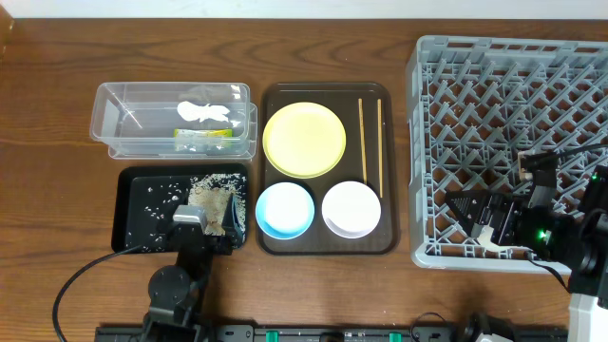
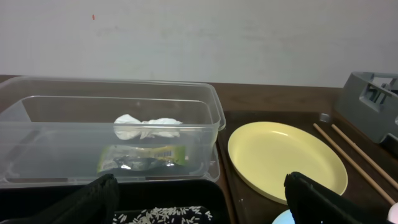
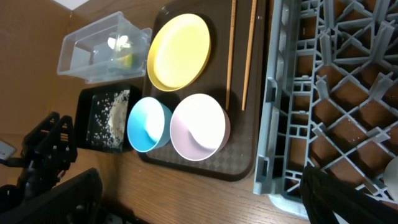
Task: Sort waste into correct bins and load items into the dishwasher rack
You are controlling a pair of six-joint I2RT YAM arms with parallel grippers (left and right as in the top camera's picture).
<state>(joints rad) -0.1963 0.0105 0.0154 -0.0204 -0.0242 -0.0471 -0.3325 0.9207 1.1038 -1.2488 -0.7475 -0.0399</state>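
The clear tub (image 1: 123, 122) holds the crumpled white paper scrap (image 1: 204, 109) and the green-yellow wrapper (image 1: 204, 136). Rice scraps (image 1: 214, 195) lie in the black tray (image 1: 138, 211). On the brown serving tray (image 1: 328, 245) sit the yellow plate (image 1: 304, 140), the blue bowl (image 1: 285, 209), the white bowl (image 1: 351, 209) and two chopsticks (image 1: 361, 142). The grey rack (image 1: 513, 114) stands on the right with nothing in it. My left gripper (image 2: 202, 208) hangs open over the black tray's near end. My right gripper (image 3: 205, 199) is open and empty at the rack's front left corner.
The serving tray lies between the two bins and the rack, with a narrow strip of wood table (image 1: 404, 171) before the rack's wall. Bare table (image 1: 57, 142) runs along the left and far edges. Cables (image 1: 76, 285) trail by the left arm's base.
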